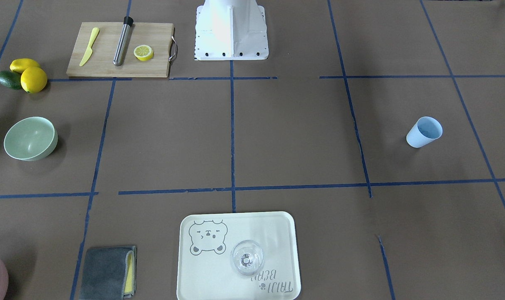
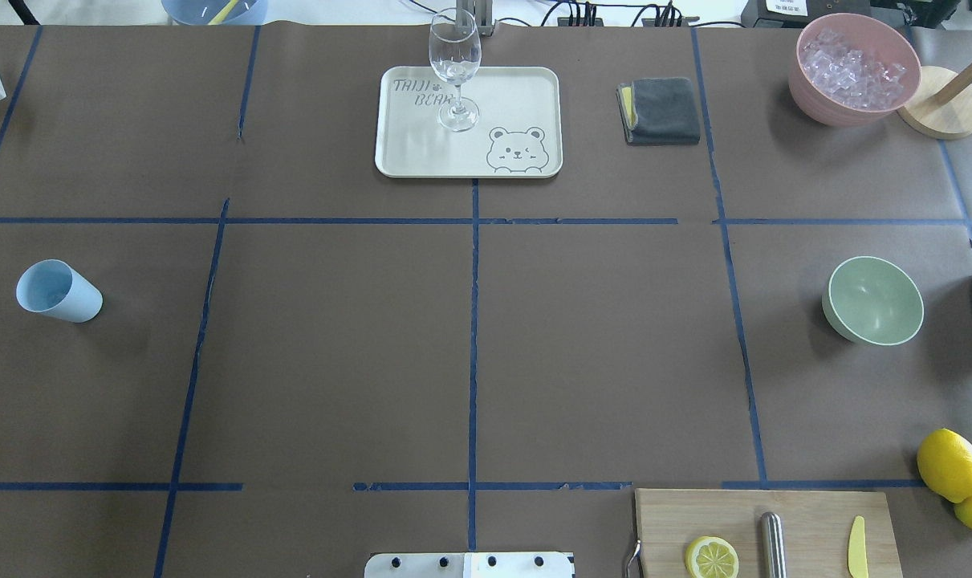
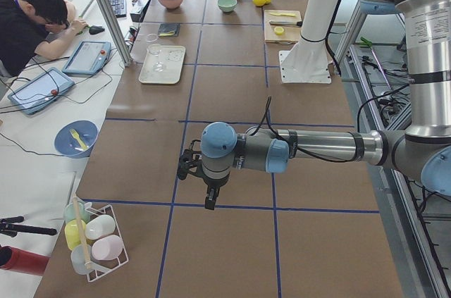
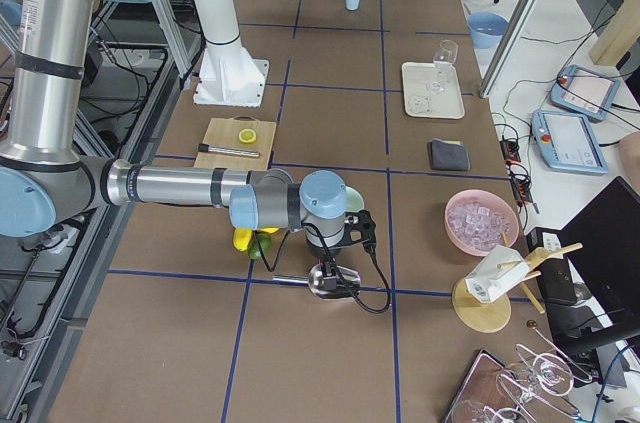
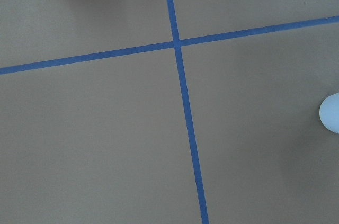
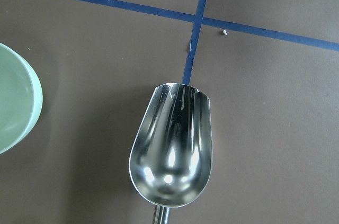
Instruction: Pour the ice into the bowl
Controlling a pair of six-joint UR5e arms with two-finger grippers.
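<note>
1. The ice (image 2: 853,66) lay heaped as clear cubes in a pink container (image 2: 831,114) at about 1 o'clock on the tabletop (image 2: 598,345), going by the overhead view.
2. The bowl (image 2: 875,301), pale mint green, stood upright at 3 o'clock, well apart from the pink container, and held nothing.
3. In the right wrist view a shiny metal scoop (image 6: 172,155) was empty, its mouth toward 12 o'clock. The bowl's rim lay apart from it at 9 o'clock.
4. The right hand (image 4: 333,265) hung well above that scoop in the right side view. Its fingers were not clamped on the scoop, but whether they were apart could not be told.
5. The left hand (image 3: 209,203) hung above bare tabletop, pointing down. The state of its fingers could not be told either.
6. A blue cup (image 2: 58,291) at 9 o'clock looked empty.
7. A clear wine glass (image 2: 454,60), empty, stood on a cream tray (image 2: 518,96) at 12 o'clock.
</note>
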